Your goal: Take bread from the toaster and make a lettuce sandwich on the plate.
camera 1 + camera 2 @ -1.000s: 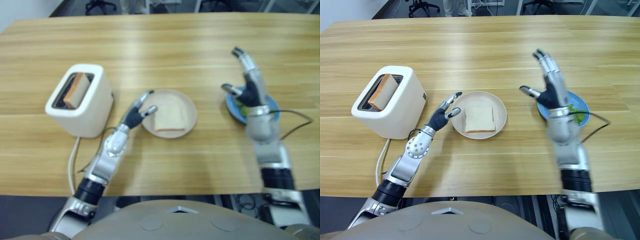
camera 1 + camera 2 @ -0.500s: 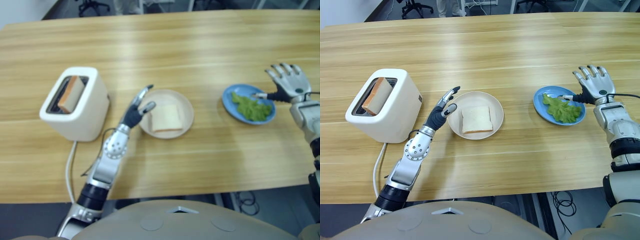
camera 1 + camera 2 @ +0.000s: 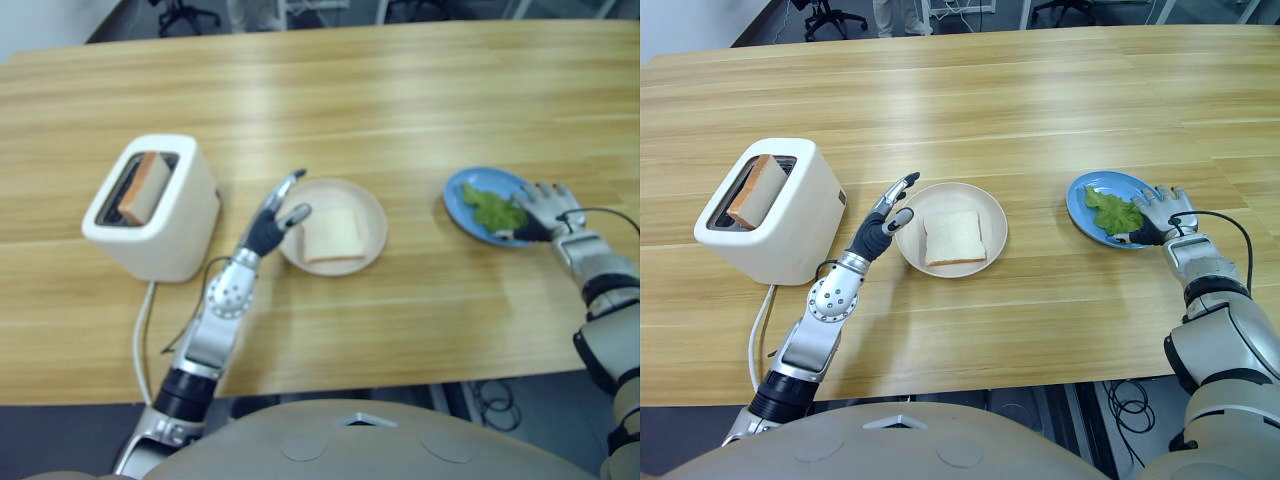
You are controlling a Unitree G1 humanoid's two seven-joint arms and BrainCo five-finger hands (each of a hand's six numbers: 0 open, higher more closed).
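Note:
A white toaster (image 3: 770,225) stands at the left with one slice of bread (image 3: 748,190) upright in its slot. To its right, a beige plate (image 3: 980,200) holds a flat slice of white bread (image 3: 954,237). My left hand (image 3: 883,222) is held open well above the table, fingertips just off that plate's left rim. At the right, a blue plate (image 3: 1073,208) carries green lettuce (image 3: 1110,212). Lying over the blue plate's right side is my right hand (image 3: 1155,214), fingers spread and touching the edge of the lettuce, thumb low by the near rim.
The toaster's white cord (image 3: 758,330) trails toward the near table edge beside my left forearm. A thin black cable (image 3: 1230,225) loops by my right wrist. Bare wood stretches across the far half of the table (image 3: 970,90). Office chairs stand beyond the far edge.
My right hand has come down and in from the right of the blue plate onto its right side and the lettuce. The left hand has stayed put.

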